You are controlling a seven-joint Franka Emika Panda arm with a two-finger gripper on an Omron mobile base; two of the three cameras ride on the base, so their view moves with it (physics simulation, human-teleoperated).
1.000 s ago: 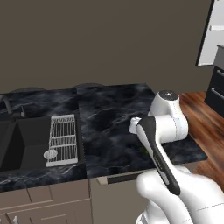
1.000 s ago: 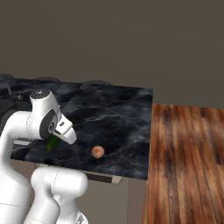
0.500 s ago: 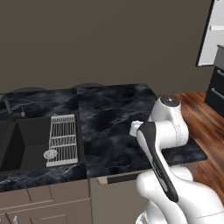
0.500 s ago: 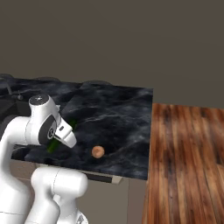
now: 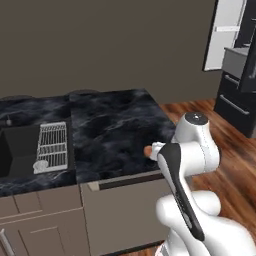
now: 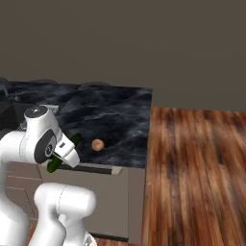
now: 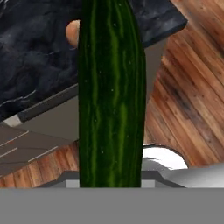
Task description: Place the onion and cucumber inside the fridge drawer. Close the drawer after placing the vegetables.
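your gripper (image 6: 61, 153) is pinched on the cucumber (image 7: 111, 92), which runs lengthwise up the middle of the hand view, dark green with paler stripes. in the right base view you see its two green ends poking out either side of the hand, one up near the counter edge, one lower toward the cabinet front, so it sits tilted. the fingers themselves show at the bottom of the hand view, one on each side of the cucumber.

your arm is folded in tight: the hand sits close to the robot's own body, just off the front edge of the dark marble counter (image 6: 115, 115), with the wrist turned so the camera looks down past the counter's corner to the wood floor (image 6: 197, 168).

the onion (image 6: 97, 144) lies on the counter near its front edge, just beside your hand but apart from it. in the left base view it peeks out orange behind the wrist.

the fridge drawer (image 5: 235, 61) stands pulled out far to your right, well apart from the hand, beside the open fridge door (image 5: 222, 32).
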